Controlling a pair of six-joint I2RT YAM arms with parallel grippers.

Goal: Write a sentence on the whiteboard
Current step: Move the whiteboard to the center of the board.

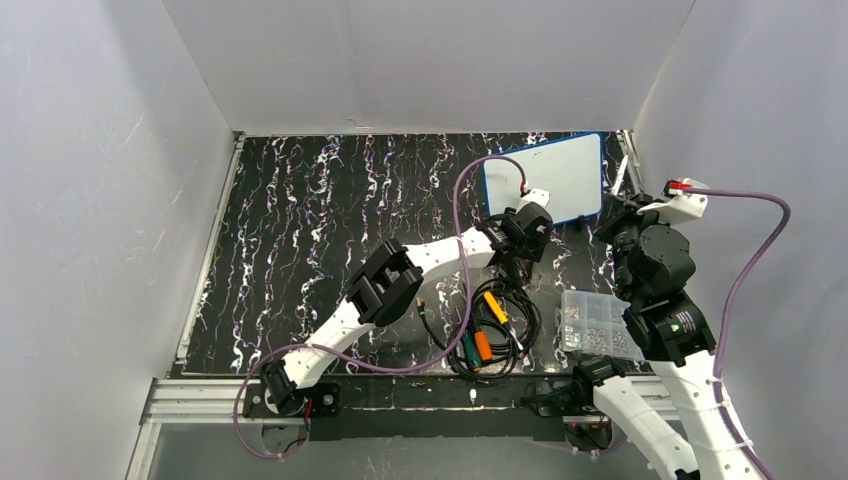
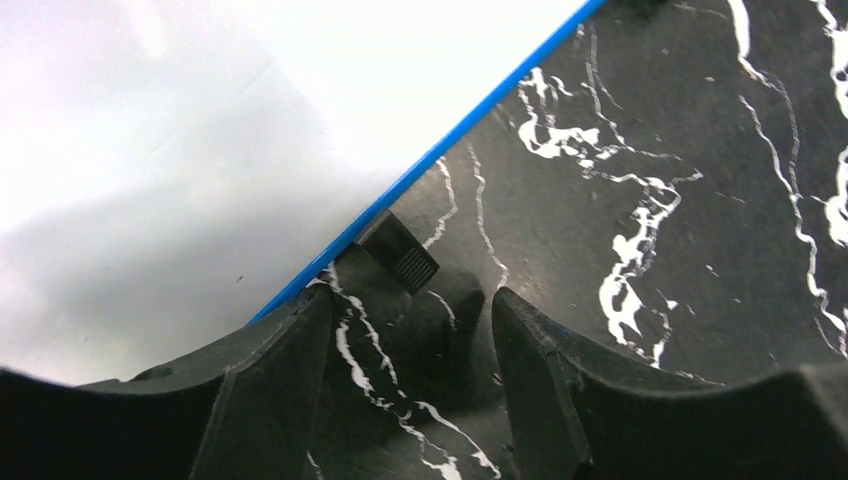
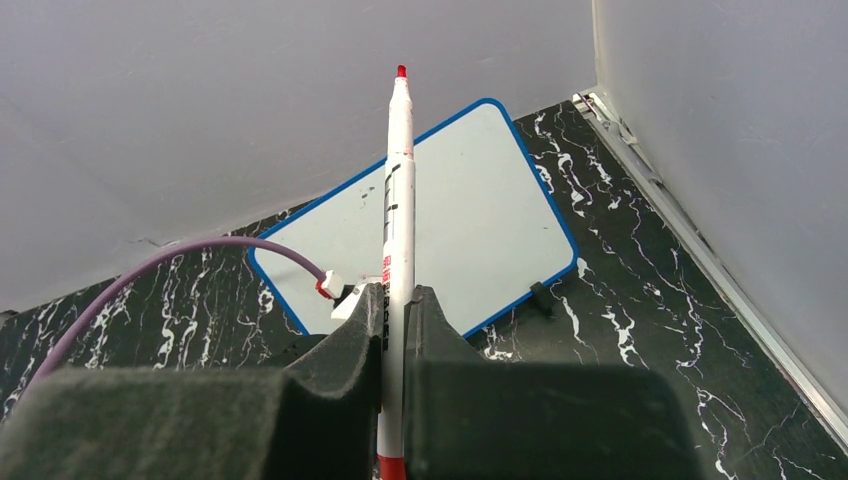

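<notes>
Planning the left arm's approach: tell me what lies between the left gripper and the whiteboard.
A black ribbed piece lies against the rim of the whiteboard; otherwise marbled tabletop. The left wrist view shows it, ahead of the open left gripper.

clear screw box (image 1: 597, 325): near right | cable tangle (image 1: 490, 340): beside it | small black piece (image 2: 402, 255): on table (image 1: 300, 230)

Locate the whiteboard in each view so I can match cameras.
Top external: whiteboard upper right of centre, by the back wall.
Left wrist: fills the upper left, blue rim running diagonally.
Right wrist: centre, behind the red marker.
Shared landmark: small black piece at the rim, also in the right wrist view.
</notes>
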